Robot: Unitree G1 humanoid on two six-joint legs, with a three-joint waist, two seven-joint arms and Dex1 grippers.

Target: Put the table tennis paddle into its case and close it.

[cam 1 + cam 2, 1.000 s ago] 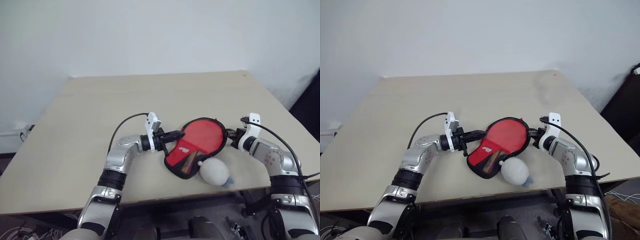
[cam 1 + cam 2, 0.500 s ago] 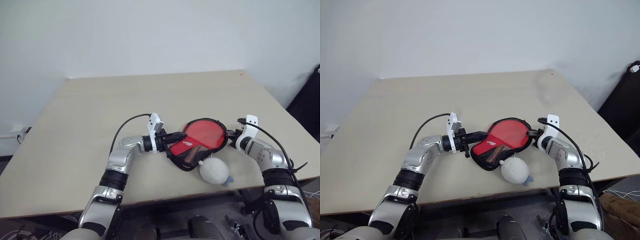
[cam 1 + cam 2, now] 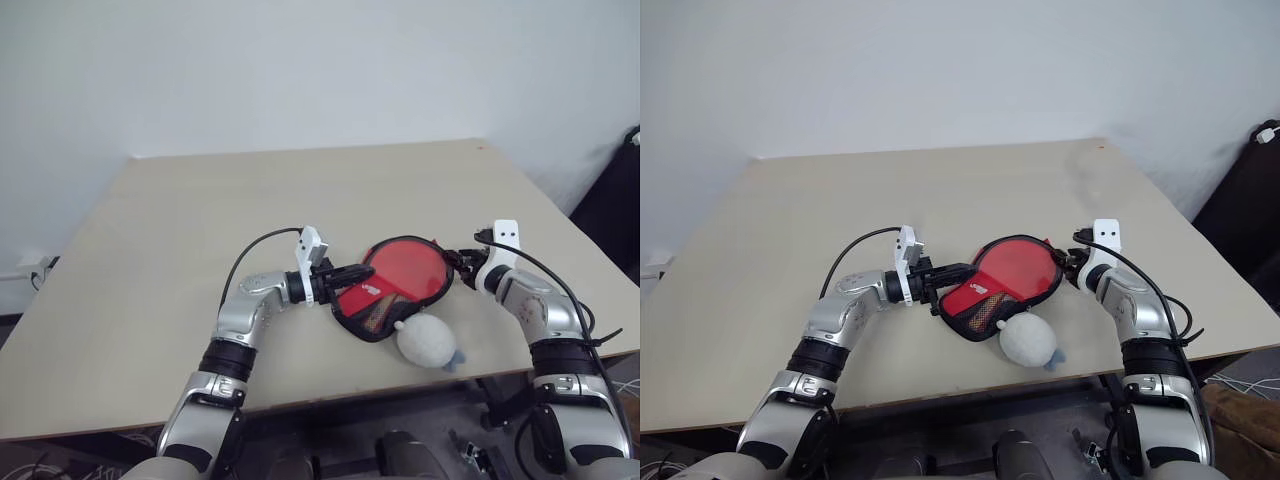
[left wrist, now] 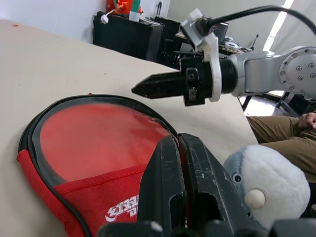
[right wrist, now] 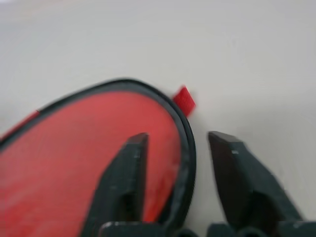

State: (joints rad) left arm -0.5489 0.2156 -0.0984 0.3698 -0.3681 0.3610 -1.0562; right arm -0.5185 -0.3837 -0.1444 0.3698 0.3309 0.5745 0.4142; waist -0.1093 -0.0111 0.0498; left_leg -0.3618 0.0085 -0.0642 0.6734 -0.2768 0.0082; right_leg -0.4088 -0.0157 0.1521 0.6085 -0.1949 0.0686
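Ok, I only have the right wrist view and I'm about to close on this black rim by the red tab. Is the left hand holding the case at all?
Observer: Yes. The left hand is shut on the case at its red logo flap, on the side opposite your open right hand.
Operator: Anything nearby I could knock?
Observer: A white plush ball sits against the case's narrow end, near the table's front edge.
Operator: Is the paddle in?
Observer: The paddle lies inside the black trim with its red face showing. The flap covers its lower part.

Beige table (image 3: 200, 220), red case (image 3: 400, 275), white plush ball (image 3: 425, 343)
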